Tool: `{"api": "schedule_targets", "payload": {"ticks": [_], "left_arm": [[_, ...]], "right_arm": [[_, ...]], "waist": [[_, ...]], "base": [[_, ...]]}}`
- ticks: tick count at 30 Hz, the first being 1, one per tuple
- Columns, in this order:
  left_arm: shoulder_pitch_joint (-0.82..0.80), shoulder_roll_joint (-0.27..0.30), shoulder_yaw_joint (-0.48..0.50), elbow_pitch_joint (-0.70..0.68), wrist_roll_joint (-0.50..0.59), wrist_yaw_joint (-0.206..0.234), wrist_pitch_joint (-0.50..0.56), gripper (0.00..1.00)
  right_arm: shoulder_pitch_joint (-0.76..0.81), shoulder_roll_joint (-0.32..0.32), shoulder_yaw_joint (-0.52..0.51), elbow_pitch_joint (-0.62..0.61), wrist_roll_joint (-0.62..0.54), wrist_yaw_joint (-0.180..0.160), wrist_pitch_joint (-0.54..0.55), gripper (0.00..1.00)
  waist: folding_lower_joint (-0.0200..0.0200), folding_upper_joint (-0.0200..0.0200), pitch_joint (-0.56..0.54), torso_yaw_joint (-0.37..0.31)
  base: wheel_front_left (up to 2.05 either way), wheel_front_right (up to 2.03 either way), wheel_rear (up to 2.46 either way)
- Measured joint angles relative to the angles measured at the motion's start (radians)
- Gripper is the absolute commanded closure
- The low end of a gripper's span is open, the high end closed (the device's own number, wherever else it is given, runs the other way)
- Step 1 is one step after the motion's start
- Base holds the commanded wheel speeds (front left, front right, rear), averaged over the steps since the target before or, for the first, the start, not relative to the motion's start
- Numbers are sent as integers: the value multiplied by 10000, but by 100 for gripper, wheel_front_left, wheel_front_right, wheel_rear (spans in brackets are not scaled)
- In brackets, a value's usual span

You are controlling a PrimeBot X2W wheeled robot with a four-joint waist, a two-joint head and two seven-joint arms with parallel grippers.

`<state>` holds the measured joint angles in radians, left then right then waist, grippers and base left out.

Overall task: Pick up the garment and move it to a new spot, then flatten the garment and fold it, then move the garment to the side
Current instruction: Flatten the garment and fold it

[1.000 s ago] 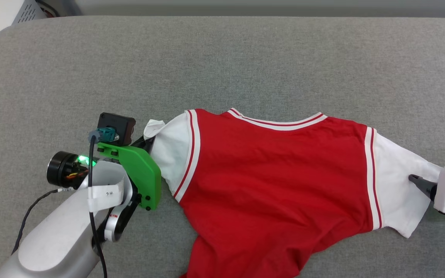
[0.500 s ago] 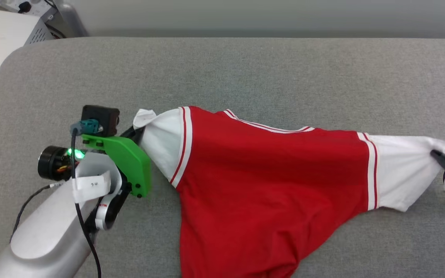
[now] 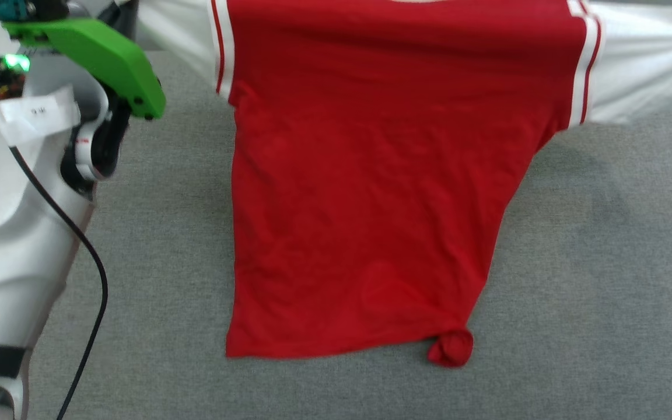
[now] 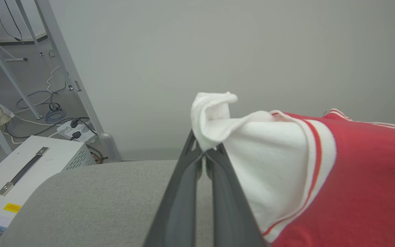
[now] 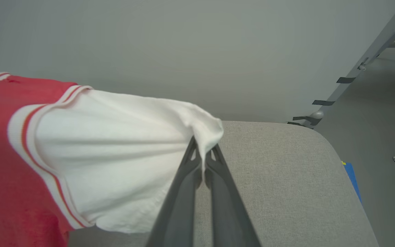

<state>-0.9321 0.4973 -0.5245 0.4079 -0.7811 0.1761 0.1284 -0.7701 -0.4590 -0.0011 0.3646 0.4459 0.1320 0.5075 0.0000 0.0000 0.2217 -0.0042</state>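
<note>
The garment (image 3: 365,192), a red jersey with white sleeves and striped trim, hangs spread above the grey padded table (image 3: 592,280), its plain red side toward the head camera. Its lower hem touches the table, and one bottom corner is bunched into a small knot (image 3: 451,348). My left gripper (image 4: 204,153) is shut on the edge of one white sleeve (image 4: 269,161). My right gripper (image 5: 202,148) is shut on the edge of the other white sleeve (image 5: 115,147). In the head view, my left arm (image 3: 27,192) rises at the left with its green bracket (image 3: 97,55).
Off the table's far left corner stands a white metal box (image 4: 19,171) with a handle, with cables (image 4: 51,113) and a grey frame leg (image 4: 67,72) on the floor behind it. Another frame leg (image 5: 362,65) slants past the right end. A plain grey wall stands behind.
My right gripper closed on the right sleeve. Both arms then lifted the garment off the table, so it now hangs stretched between them. The head camera's view has also shifted.
</note>
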Motion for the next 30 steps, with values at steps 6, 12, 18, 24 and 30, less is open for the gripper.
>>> {"api": "schedule_targets", "payload": {"ticks": [6, 12, 18, 24, 30], "left_arm": [[-2632, -219, 82, 1578, 619, -330, -541, 100], [-4660, 105, 190, 2554, 1214, -497, -1218, 100], [-6177, 278, 288, 3120, 1471, -677, -1766, 100], [-6922, 222, 140, 3799, 1745, -895, -1946, 100], [-6774, -219, 130, 4596, 1524, -1122, -2119, 100]], "right_arm": [[-2784, 159, 182, 640, -759, 0, -1116, 100], [-5278, 581, 909, 1643, -1515, 2, -2470, 100], [-7403, 846, 1108, 2938, -1776, 2, -3699, 100], [-8576, 1172, 1687, 4184, -1778, 0, -4295, 100], [-8659, 1542, 2474, 5333, -1375, 0, -4681, 100]], "waist": [[1, 0, 723, -91], [1, 0, 1362, -415], [2, 0, 2023, -700], [2, 0, 2719, -860], [3, 0, 3302, -930]], "base": [[0, 0, 0], [0, 0, 0], [0, 0, 0], [0, 0, 0], [0, 0, 0]]}}
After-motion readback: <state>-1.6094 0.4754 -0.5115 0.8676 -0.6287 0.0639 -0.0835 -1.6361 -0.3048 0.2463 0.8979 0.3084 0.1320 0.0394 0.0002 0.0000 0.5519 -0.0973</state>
